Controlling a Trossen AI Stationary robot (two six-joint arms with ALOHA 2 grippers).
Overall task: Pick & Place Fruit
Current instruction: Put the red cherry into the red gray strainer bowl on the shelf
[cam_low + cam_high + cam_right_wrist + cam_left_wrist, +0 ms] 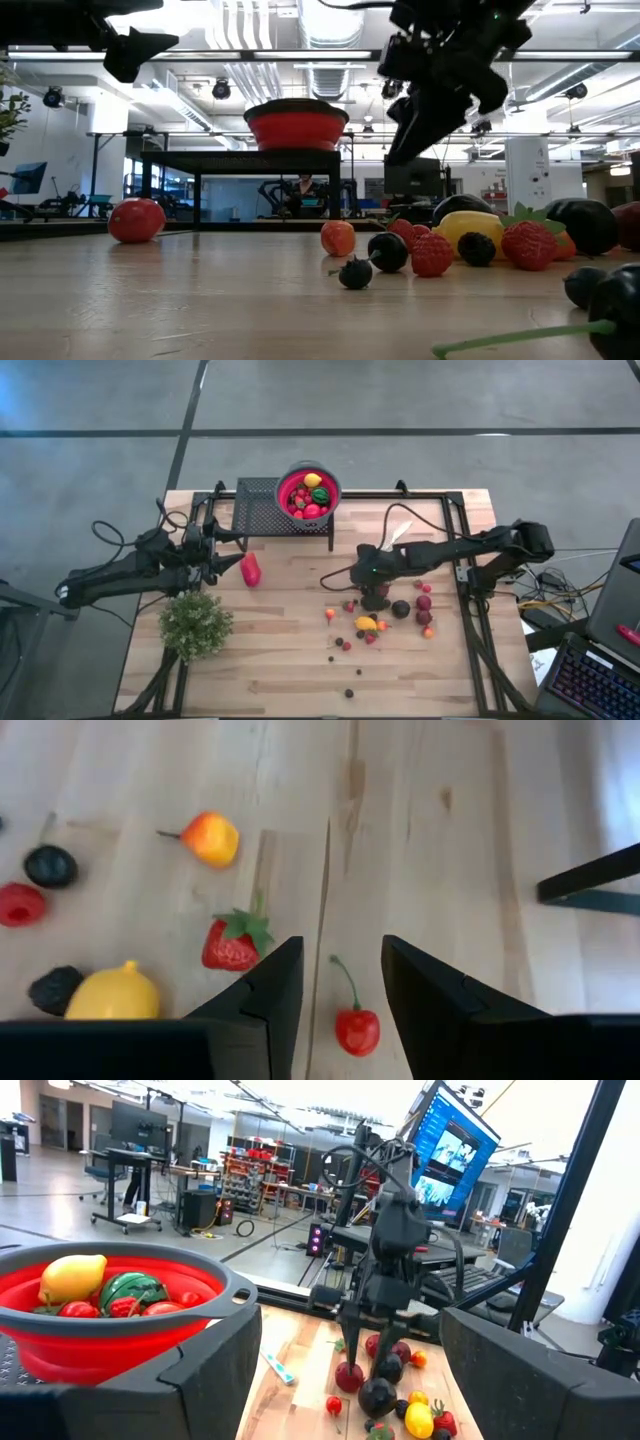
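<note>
Now the right gripper (340, 990) hangs over a cherry (357, 1030), jaws apart; closing off-centre could squirt it away across the bench (280, 650).

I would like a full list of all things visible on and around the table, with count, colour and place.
Bowl: one, red, on the black mesh stand at the table's far edge; holds red, yellow and green fruit.
Large red fruit: one, on the wood near the left gripper.
Small loose fruits: many, red, yellow, orange, dark maroon, scattered right of centre.
Cherry: one, red, on the wood below the right gripper.
Plant: one, green, near-left of the table.
Left gripper: open, beside the stand.
Right gripper: low over the cherry.
</note>
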